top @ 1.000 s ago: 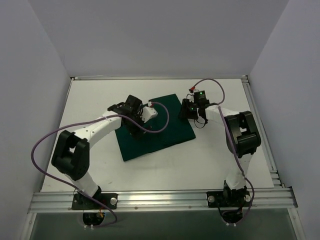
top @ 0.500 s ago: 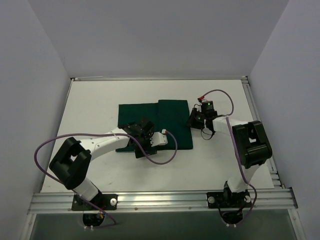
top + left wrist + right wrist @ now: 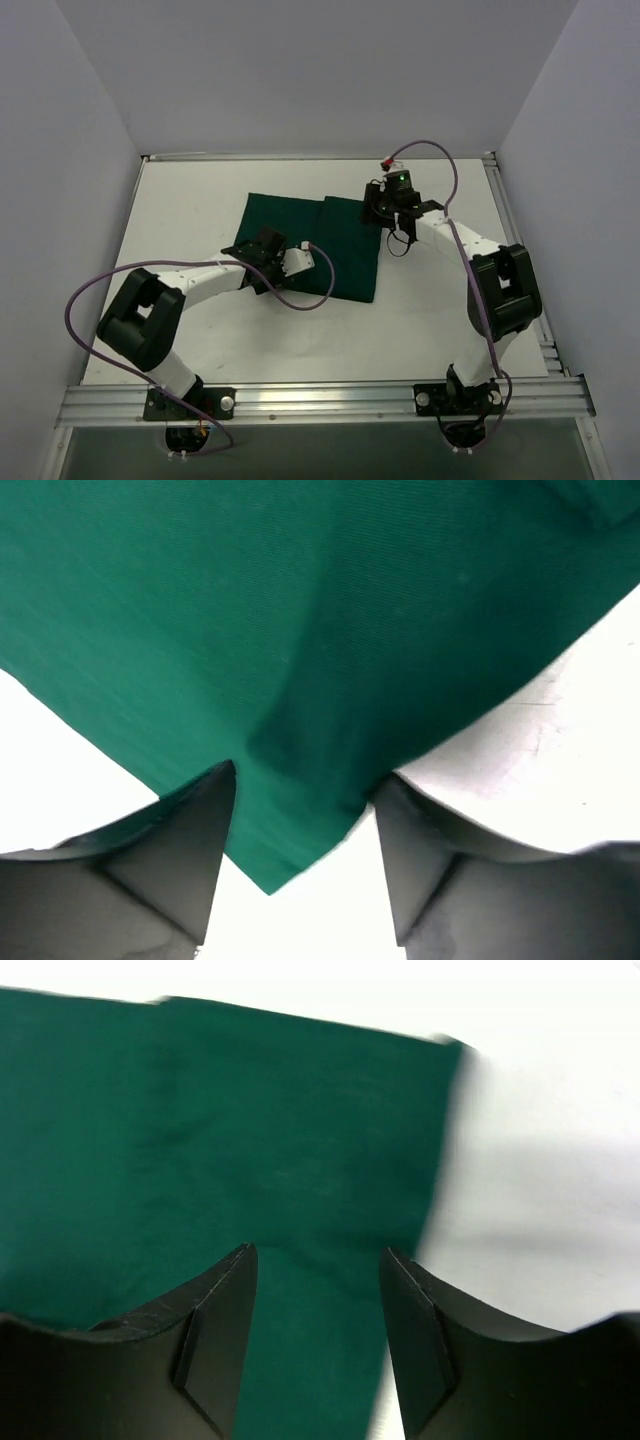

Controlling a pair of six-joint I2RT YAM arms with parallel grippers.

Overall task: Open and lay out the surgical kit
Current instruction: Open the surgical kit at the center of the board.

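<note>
Left of centre in the top view, the left gripper (image 3: 305, 775) is at the lower left of the cloth. Its wrist view shows a cloth corner lying between jaws that stand well apart, with nothing pinched. The green cloth (image 3: 330, 235), one only, lies mid-table (image 3: 190, 200) with its long axis left to right and a fold line up its middle. Over its upper right corner hangs the right gripper (image 3: 318, 1250), jaws parted and empty, the cloth's right edge just beside it. Each arm is nearest its own corner. No tray, clamps or tweezers show.
</note>
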